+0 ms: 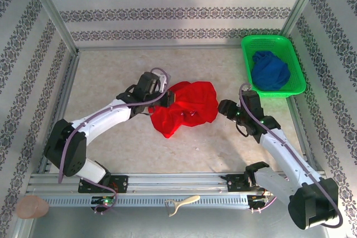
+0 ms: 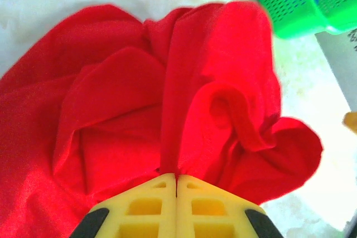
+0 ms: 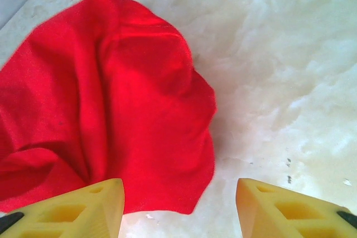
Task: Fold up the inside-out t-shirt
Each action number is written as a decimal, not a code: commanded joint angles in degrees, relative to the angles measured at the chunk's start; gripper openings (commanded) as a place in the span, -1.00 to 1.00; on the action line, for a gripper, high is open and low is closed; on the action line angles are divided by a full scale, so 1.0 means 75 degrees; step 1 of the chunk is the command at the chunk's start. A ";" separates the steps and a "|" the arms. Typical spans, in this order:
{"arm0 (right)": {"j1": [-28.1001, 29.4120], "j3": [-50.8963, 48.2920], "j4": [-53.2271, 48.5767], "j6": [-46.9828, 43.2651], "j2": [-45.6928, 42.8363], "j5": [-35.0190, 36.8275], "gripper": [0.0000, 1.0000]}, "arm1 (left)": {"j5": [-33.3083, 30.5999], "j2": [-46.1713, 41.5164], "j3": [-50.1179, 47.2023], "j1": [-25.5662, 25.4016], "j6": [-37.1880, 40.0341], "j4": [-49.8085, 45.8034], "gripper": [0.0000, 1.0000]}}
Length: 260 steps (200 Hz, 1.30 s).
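The inside-out t-shirt (image 1: 185,108) is a crumpled bright red heap in the middle of the table. My left gripper (image 1: 169,96) sits at the heap's upper left edge. Its yellow fingers (image 2: 146,207) are pressed together, and a ridge of the red t-shirt (image 2: 167,98) is pinched between their tips. My right gripper (image 1: 222,107) is just right of the heap, a little off the cloth. In the right wrist view its yellow fingers (image 3: 83,210) stand wide apart with nothing between them. A rounded edge of the t-shirt (image 3: 106,110) lies flat on the table just ahead of them.
A green basket (image 1: 295,59) stands at the back right with a dark blue garment (image 1: 270,69) in it. The basket's corner (image 2: 295,4) shows near the t-shirt in the left wrist view. Metal rails run along the table's near edge. Patterned walls close in the other sides.
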 commanded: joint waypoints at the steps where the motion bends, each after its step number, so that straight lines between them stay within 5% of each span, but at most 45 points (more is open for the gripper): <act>1: 0.0472 0.0590 0.0212 -0.0660 0.0406 -0.0434 0.13 | -0.0054 -0.0154 -0.0494 -0.0079 0.0104 0.0582 -1.00; 53: 0.1484 0.1291 0.0527 -0.0903 0.1561 -0.0442 0.17 | 0.0006 -0.0461 -0.0925 -0.0083 -0.0018 0.0717 -1.00; 128: 0.2002 0.1323 0.0776 -0.0662 0.2440 -0.0323 0.10 | 0.0081 -0.0609 -0.1087 -0.0077 -0.0059 0.0828 -1.00; 141: 0.2002 0.1456 0.0842 -0.0631 0.2724 -0.0157 -0.06 | 0.0100 -0.0638 -0.1085 -0.0080 -0.0052 0.0887 -1.00; 158: 0.1875 0.1947 0.0692 -0.0742 0.3051 -0.0061 -0.97 | 0.0135 -0.0654 -0.0913 -0.0037 -0.0049 0.0857 -1.00; 161: 0.1844 0.2054 0.0679 -0.0789 0.3060 -0.0106 -1.00 | 0.0143 -0.0664 -0.0816 -0.0010 -0.0033 0.0814 -1.00; 215: 0.0121 0.6710 -0.0313 -0.0815 0.2558 -0.1224 -1.00 | 0.1026 0.0248 0.4352 0.1480 -0.1496 0.0061 -1.00; 260: -0.0208 1.1300 -0.1156 -0.1017 0.3302 -0.1311 -1.00 | 0.1621 0.1559 0.9212 0.1595 -0.2129 -0.0422 -1.00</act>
